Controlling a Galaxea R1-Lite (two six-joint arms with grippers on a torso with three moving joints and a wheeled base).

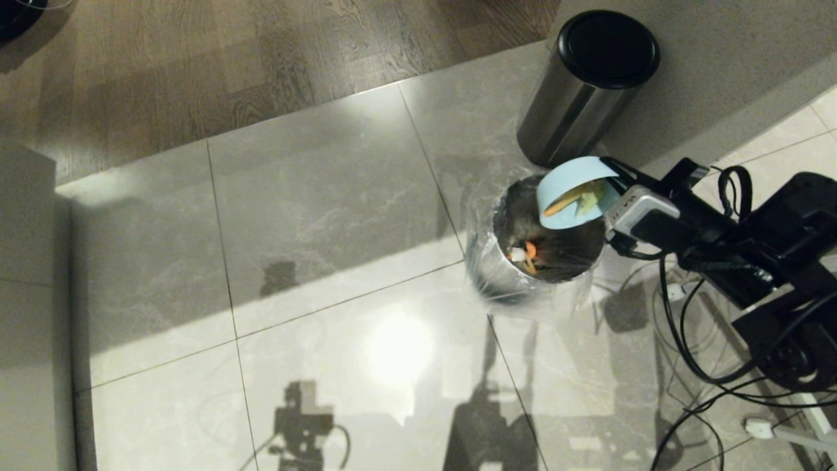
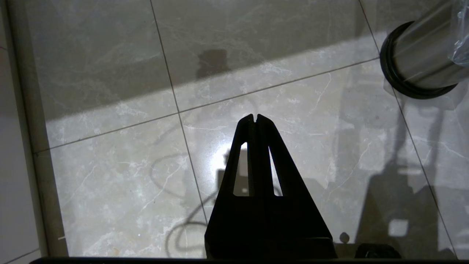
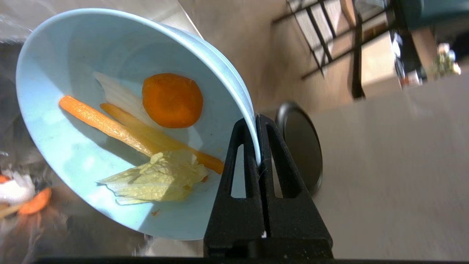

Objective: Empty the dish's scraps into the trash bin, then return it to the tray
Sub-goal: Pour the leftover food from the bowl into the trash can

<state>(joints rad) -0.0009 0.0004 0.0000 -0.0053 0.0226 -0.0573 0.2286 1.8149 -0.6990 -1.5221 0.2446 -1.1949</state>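
The right gripper (image 3: 256, 121) is clenched on the rim of the dish (image 3: 121, 110), one finger inside the light-blue wall and the other outside, so the rim runs between them. In the head view the dish (image 1: 575, 193) hangs tilted steeply over the trash bin (image 1: 516, 275), at about the 1 o'clock edge of the bin's mouth, its open side turned down toward the bag-lined opening. The scraps (image 3: 146, 146) cling inside the bowl — a round orange carrot slice, two long orange-yellow sticks, a pale strip and a crumpled green-white leaf bit lying toward the lower wall. More orange and white bits (image 1: 526, 255) lie inside the bin, at roughly 7 o'clock from the dish. The bin's clear plastic liner folds over its steel side and it stands on the tiled floor (image 1: 327, 229). The black-topped steel bin (image 1: 582, 85) stands just beyond it at 12 o'clock, against a pale wall. The left gripper (image 2: 255, 117) hangs above the floor with its fingers pressed together on nothing — the trash bin's black base ring (image 2: 395, 79) shows at about 2 o'clock from it, well apart. Black cables (image 1: 686, 340) trail on the floor under the right arm.
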